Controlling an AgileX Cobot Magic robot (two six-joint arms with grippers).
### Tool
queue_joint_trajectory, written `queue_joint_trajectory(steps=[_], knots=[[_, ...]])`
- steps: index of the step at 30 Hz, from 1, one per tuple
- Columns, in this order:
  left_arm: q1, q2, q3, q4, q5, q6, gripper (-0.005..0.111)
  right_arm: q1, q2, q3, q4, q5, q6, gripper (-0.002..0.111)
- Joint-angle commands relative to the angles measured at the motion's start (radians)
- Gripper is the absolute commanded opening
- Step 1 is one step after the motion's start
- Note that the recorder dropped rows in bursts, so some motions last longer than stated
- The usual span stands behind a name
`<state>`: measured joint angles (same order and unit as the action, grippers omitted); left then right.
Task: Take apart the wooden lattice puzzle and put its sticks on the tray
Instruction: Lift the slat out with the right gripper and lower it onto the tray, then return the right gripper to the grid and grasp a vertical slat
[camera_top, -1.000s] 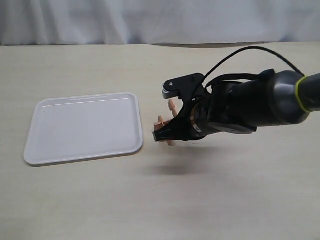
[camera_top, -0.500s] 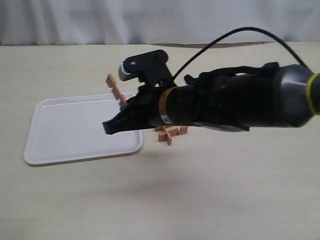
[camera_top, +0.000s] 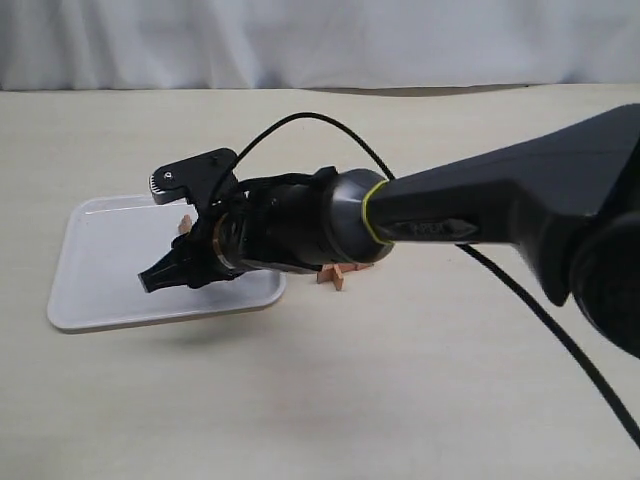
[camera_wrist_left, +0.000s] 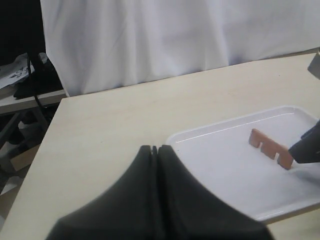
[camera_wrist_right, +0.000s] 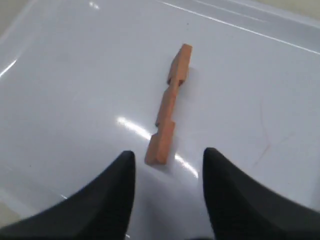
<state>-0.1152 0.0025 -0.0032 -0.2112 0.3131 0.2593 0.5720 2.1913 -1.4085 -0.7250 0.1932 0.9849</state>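
One notched reddish-brown stick (camera_wrist_right: 168, 105) lies flat on the white tray (camera_wrist_right: 75, 75), just beyond my right gripper (camera_wrist_right: 168, 155), which is open and empty above it. In the exterior view that gripper (camera_top: 165, 275) hovers over the tray (camera_top: 100, 270), and only an end of the stick (camera_top: 185, 225) shows behind it. What is left of the wooden lattice puzzle (camera_top: 338, 273) sits on the table right of the tray, mostly hidden by the arm. My left gripper (camera_wrist_left: 154, 148) is shut and empty, off the tray (camera_wrist_left: 225, 155); the stick (camera_wrist_left: 270, 148) shows there too.
The right arm (camera_top: 480, 215) stretches across the middle of the beige table (camera_top: 300, 400), and its cable (camera_top: 560, 340) trails at the right. A white curtain (camera_top: 300, 40) backs the table's far edge.
My right gripper lifted a stick off the puzzle, carried it left over the tray and let it go. The stick now lies on the tray and the jaws are open.
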Motion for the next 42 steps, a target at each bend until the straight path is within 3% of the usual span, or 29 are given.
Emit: queue_joint_trajectory(steps=[1,5,10,17,22,27,34,42], knots=[[0.01,-0.002,0.003,-0.002,-0.009,0.005,0.0,0.035,-0.057,-0.011,0.014,0.047,-0.093,0.063],[0.01,-0.002,0.003,-0.002,-0.009,0.005,0.0,0.082,-0.19,-0.011,0.027,0.258,-0.264,0.063],[0.01,-0.002,0.003,-0.002,-0.009,0.005,0.0,0.029,-0.299,-0.005,0.305,0.542,-0.665,0.063],[0.01,-0.002,0.003,-0.002,-0.009,0.005,0.0,-0.094,-0.419,0.296,0.327,0.416,-0.645,0.063],[0.01,-0.002,0.003,-0.002,-0.009,0.005,0.0,-0.099,-0.42,0.472,0.249,0.141,-0.5,0.063],[0.01,-0.002,0.003,-0.002,-0.009,0.005,0.0,-0.099,-0.352,0.472,-0.079,0.141,-0.12,0.063],[0.01,-0.002,0.003,-0.002,-0.009,0.005,0.0,-0.142,-0.295,0.467,-0.204,0.149,0.082,0.062],[0.01,-0.002,0.003,-0.002,-0.009,0.005,0.0,-0.176,-0.26,0.467,-0.204,0.045,0.133,0.041]])
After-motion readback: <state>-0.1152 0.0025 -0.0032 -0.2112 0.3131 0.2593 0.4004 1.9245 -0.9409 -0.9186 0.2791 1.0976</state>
